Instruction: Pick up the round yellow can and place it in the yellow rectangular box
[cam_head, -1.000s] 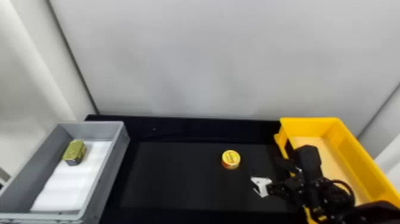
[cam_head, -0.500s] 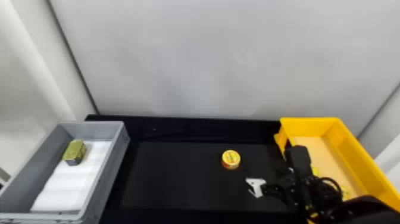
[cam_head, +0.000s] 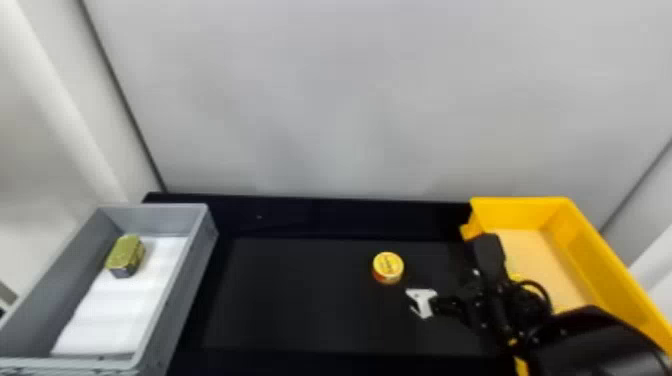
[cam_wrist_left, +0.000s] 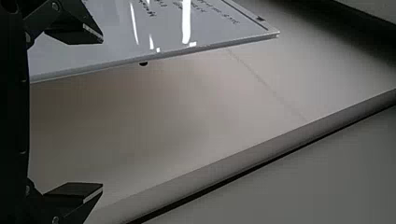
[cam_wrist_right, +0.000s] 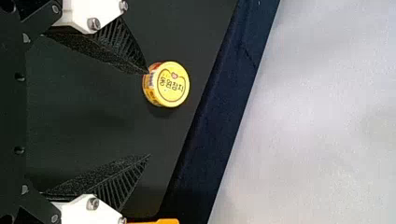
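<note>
Nothing grasped, nothing boxed! The round yellow can (cam_head: 388, 267) sits on the black surface (cam_head: 290, 300), the right gripper (cam_wrist_right: 149, 114) spread empty near it; pickup and drop into the yellow rectangular box (cam_head: 595, 252) both remain. Left gripper (cam_wrist_left: 102, 113) gapes, empty.

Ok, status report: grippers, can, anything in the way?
Left gripper, right gripper: both open, empty. Round yellow can on black table. Possible snag: one right fingertip overlaps its edge in wrist view; contact unclear.

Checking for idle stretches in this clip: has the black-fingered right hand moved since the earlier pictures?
Yes. In the head view, the right hand has shifted left, closer to the round yellow can, which has stayed put.
</note>
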